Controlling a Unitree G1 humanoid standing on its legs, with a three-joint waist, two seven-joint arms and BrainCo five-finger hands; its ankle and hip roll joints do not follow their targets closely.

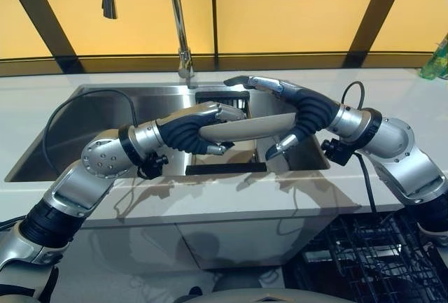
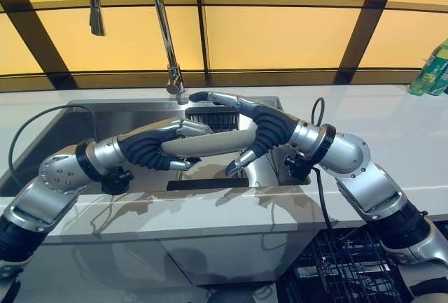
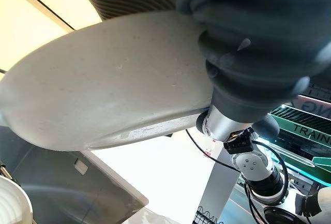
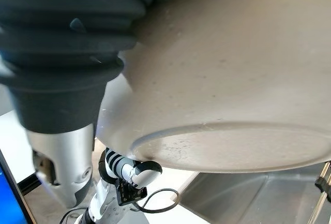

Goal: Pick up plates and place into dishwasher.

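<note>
While left hand grips, plate (image 1: 245, 129) hides fingertips.

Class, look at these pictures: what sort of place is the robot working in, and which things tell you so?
Most likely a kitchen. A steel sink is set in a white counter with a tall tap over it, and a dishwasher rack stands open below to the right.

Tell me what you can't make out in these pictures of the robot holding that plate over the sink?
- Top of the plate: seen edge-on from the head views, from underneath in both wrist views.
- Sink floor under the plate: covered by both hands and the plate.
- Dishwasher rack: cut off by the bottom edge, contents unclear.
- White object in the left wrist view: cropped at the corner.
</note>
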